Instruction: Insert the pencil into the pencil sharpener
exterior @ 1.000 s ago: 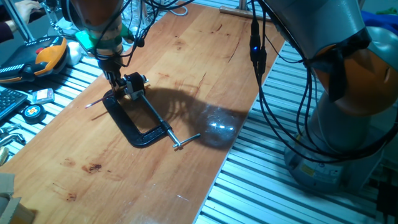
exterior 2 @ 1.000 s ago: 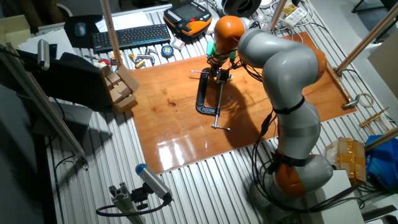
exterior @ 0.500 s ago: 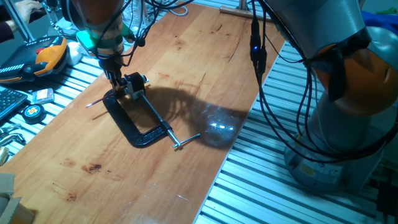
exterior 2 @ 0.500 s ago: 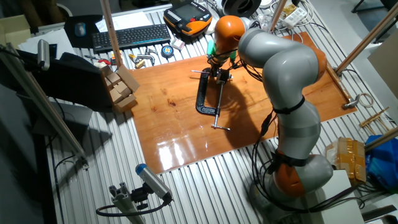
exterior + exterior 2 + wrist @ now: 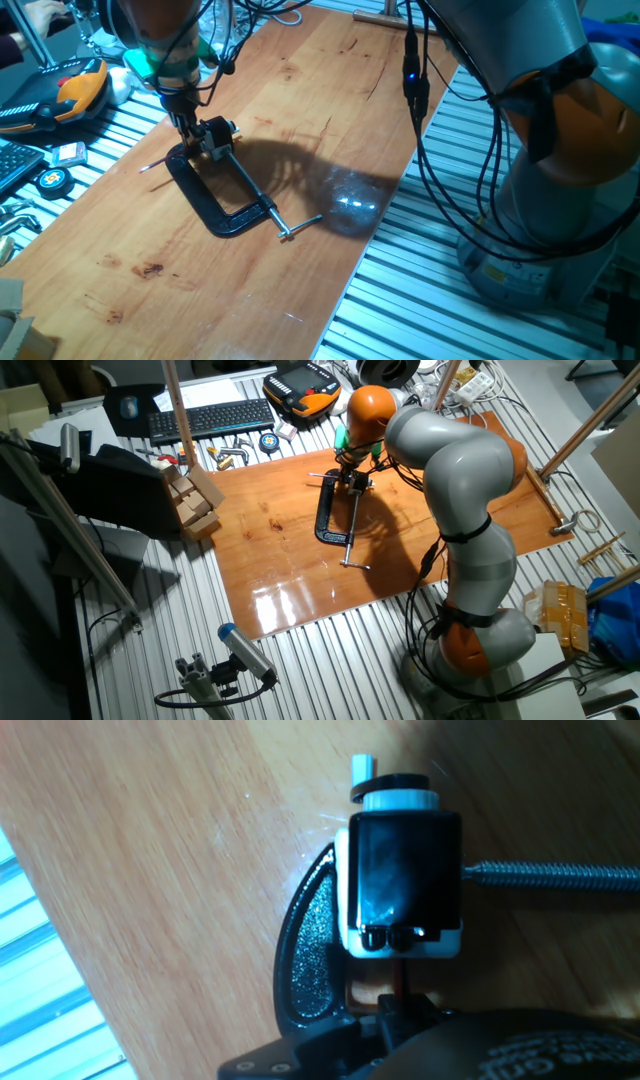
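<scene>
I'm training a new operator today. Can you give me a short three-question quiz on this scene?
1. True or false: the sharpener sits in the black clamp.
2. What does the gripper hang over: A the keyboard, B the sharpener, C the bare wood?
3. Fill in: the pencil's pale tip points toward the board's ____ edge.

Key: 1 true; 2 B; 3 near-keyboard (left in the closer fixed view).

Bright overhead light, glare patches on wooden board (image 5: 350,205), soft close-up.

Fingers (image 5: 351,477) low over the black clamp's (image 5: 326,515) top end — pencil (image 5: 318,475) held between them.
</scene>
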Motion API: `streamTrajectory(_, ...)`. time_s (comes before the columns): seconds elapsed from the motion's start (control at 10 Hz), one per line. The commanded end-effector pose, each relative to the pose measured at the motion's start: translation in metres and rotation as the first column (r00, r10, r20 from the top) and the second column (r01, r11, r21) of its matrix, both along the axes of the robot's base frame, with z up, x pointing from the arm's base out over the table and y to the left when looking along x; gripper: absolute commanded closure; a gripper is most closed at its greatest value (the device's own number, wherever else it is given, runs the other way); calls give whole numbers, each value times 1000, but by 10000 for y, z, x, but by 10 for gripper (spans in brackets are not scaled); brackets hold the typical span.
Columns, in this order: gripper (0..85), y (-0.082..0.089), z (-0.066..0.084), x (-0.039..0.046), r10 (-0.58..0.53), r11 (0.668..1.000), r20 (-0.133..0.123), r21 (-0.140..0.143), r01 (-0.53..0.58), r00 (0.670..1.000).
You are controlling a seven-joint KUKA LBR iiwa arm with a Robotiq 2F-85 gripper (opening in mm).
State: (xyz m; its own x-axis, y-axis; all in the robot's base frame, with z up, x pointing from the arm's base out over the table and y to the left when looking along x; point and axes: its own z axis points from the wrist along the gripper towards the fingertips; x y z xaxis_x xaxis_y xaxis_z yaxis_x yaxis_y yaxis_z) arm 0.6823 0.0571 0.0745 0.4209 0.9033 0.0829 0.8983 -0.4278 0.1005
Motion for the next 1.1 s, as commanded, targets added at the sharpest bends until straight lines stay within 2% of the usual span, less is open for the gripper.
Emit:
streamTrajectory(0.0, 850, -8, 7, 3, 0, 1000, 1, 0, 0, 1000)
streamTrajectory(1.0, 850, -110, -3, -33, 20, 1000, 0, -4, -20, 1000)
